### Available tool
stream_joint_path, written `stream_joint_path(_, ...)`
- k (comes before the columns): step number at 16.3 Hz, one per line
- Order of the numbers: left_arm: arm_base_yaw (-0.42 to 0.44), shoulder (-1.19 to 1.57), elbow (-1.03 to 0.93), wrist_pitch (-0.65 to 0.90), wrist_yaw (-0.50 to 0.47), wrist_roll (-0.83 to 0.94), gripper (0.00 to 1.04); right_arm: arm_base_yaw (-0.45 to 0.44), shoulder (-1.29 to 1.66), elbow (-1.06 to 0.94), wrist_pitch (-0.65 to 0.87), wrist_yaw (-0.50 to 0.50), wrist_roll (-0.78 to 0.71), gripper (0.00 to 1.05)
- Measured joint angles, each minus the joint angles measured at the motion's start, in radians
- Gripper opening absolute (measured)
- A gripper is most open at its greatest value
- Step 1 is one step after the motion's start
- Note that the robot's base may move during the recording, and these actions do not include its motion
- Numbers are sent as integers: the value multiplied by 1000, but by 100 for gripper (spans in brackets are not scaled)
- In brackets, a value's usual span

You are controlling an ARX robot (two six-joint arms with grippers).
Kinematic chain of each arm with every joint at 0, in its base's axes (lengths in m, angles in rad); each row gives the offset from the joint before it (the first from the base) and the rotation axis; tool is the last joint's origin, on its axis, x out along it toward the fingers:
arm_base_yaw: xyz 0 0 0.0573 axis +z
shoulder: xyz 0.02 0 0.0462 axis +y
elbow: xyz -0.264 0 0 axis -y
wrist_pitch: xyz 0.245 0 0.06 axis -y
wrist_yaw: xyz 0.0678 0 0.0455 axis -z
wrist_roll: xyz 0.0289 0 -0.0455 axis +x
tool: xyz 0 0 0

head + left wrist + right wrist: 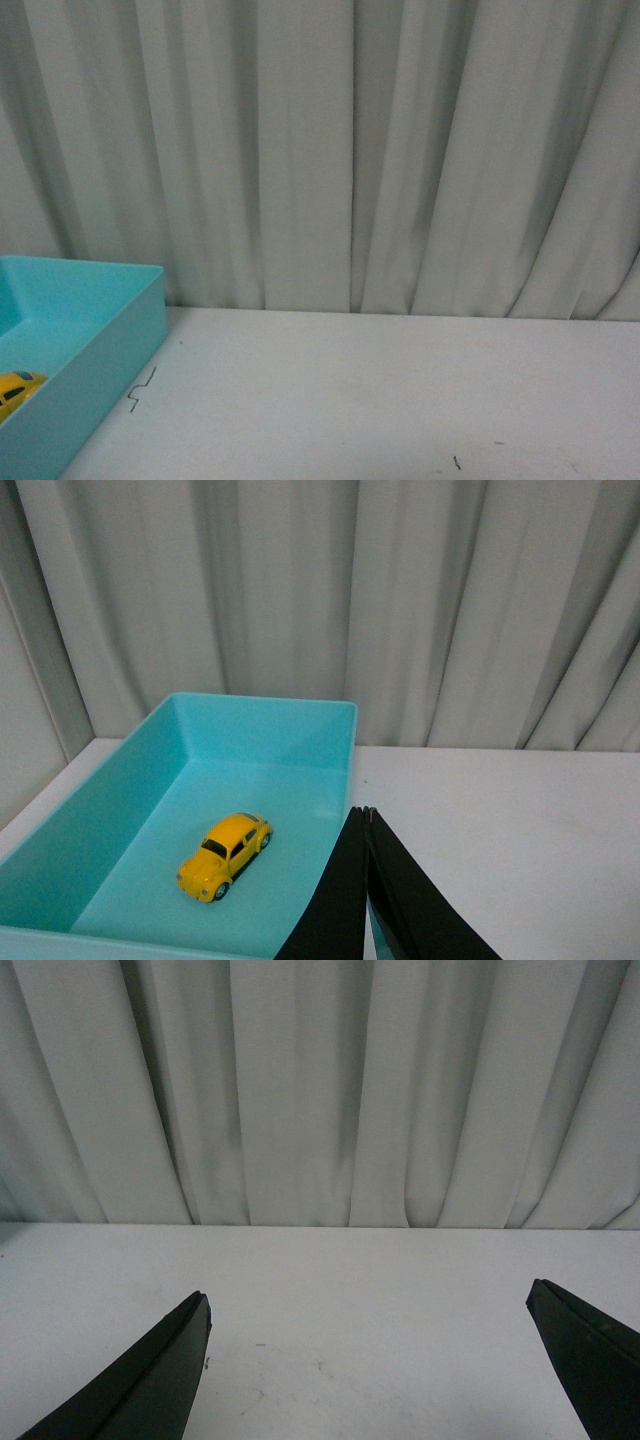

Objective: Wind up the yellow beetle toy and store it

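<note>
Yellow beetle toy (225,856) inside turquoise bin (110,810); left end effector (366,814) together, right end effector (368,1302) apart.

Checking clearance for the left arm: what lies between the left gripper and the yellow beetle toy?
In the left wrist view, only the turquoise bin's right side wall and bare floor separate the shut left gripper from the yellow beetle toy.

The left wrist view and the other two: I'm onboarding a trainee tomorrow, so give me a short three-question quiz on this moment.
1. True or false: the yellow beetle toy lies inside the turquoise bin.
2. Which gripper is open? A) left gripper B) right gripper
3. Fill in: behind the white table hangs a pale ____.

Key: 1 true; 2 B; 3 curtain.
</note>
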Motion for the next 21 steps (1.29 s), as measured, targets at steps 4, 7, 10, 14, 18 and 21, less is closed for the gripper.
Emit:
stream_joint_path(4,0,-188,2,-180,2,0,2,0,0,0,0,0,0,98)
stream_joint_path(7,-1,-188,1,-203,1,0,2,0,0,0,0,0,0,98)
stream_joint_path(10,-1,-188,1,-199,0,-1,10,0,0,0,0,0,0,98)
stream_joint_path(14,-1,-188,1,-199,0,-1,54,0,0,0,0,0,0,98)
stream_joint_path(18,-1,-188,1,-199,0,0,75,0,0,0,0,0,0,98)
stream_joint_path(21,-1,-188,1,-200,0,-1,82,0,0,0,0,0,0,98)
